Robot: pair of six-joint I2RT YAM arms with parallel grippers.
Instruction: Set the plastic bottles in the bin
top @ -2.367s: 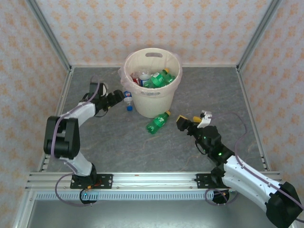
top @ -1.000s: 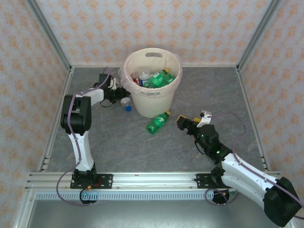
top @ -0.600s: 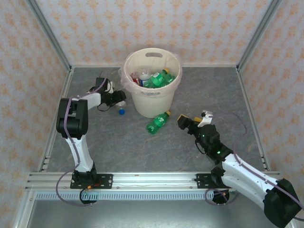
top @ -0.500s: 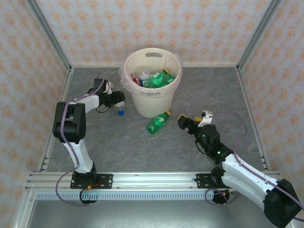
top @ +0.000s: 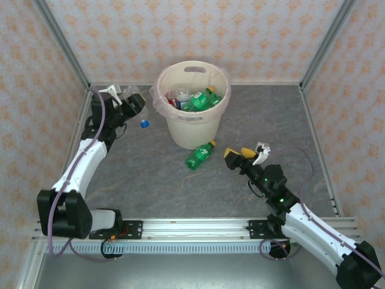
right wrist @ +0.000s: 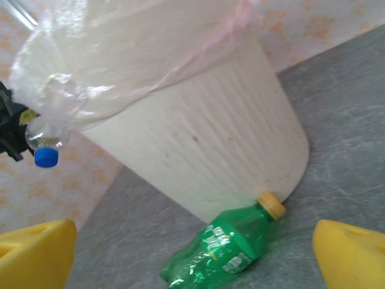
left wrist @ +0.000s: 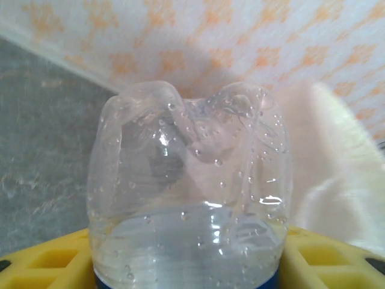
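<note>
One bin [top: 194, 129] is counted, with two bottles seen outside it. One clear bottle [top: 138, 112] with a blue cap is gripped by the left claw [top: 132, 103], whose yellow fingers [left wrist: 42, 265] are closed on either side of its body. It is held above the table [top: 150, 180], cap downward, at about 9 o'clock from the bin and just beside the rim. One green bottle [top: 200, 155] with a yellow cap is laid on its side on the table at 6 o'clock from the bin. Its cap is near the bin's foot, though contact cannot be judged. The right claw [top: 239, 153] is held wide open at 3 o'clock from the green bottle, apart from it. Inside the bin a heap of bottles [top: 195, 99] is seen: at least two green, one clear and one red-labelled. An exact count cannot be made. One clear liner [right wrist: 120, 54] is draped over the rim.
</note>
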